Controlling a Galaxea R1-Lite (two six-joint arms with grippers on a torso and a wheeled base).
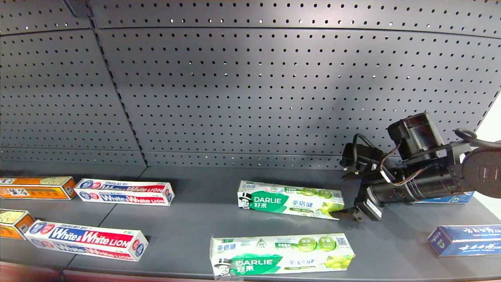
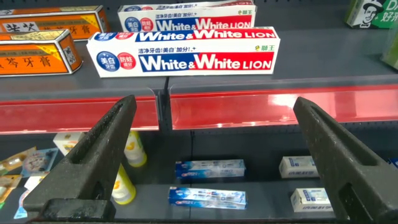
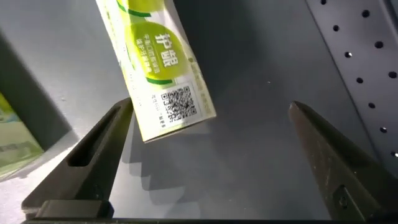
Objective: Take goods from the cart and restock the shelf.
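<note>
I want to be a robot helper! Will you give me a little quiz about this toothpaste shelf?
1. True or false: the right gripper is shut on the rear green box.
2. How many green boxes lie on the shelf in the head view? A) one B) two C) three
3. Fill in: the boxes at the shelf's far left end are ____ in colour.
Key: 1 false, it is open and the box lies on the shelf. 2 B. 3 orange.

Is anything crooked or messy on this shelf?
Nothing is spilled or broken. The back green box lies a bit slanted, its right end nearer the front, by the open right hand.
</note>
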